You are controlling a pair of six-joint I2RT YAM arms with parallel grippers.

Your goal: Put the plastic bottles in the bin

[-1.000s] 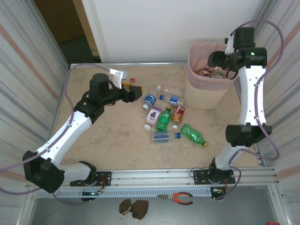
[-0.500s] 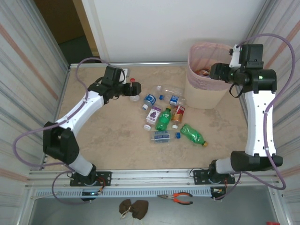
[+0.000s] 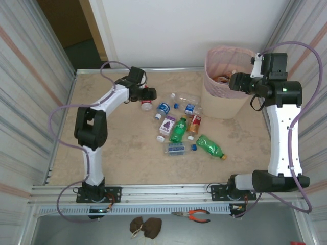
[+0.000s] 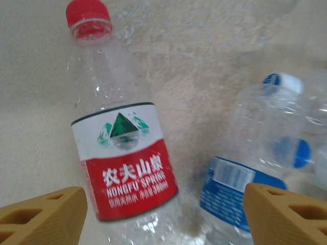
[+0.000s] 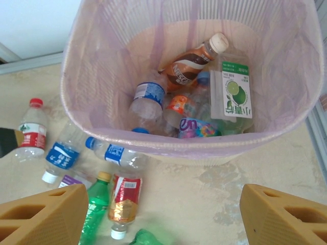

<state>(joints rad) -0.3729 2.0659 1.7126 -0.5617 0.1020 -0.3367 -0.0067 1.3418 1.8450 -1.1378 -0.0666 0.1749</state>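
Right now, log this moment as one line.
left gripper: open over red-capped bottle | right gripper: open, empty, above bin | several bottles lie on table

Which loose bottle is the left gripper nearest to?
The clear red-capped bottle with the red Nongfu Spring label, lying under the open left gripper; the rest lie farther right.

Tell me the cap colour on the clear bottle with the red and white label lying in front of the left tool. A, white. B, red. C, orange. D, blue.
B: in the left wrist view, the clear bottle with the red and white label, lying on the table in front of the open left tool, carries a red cap.
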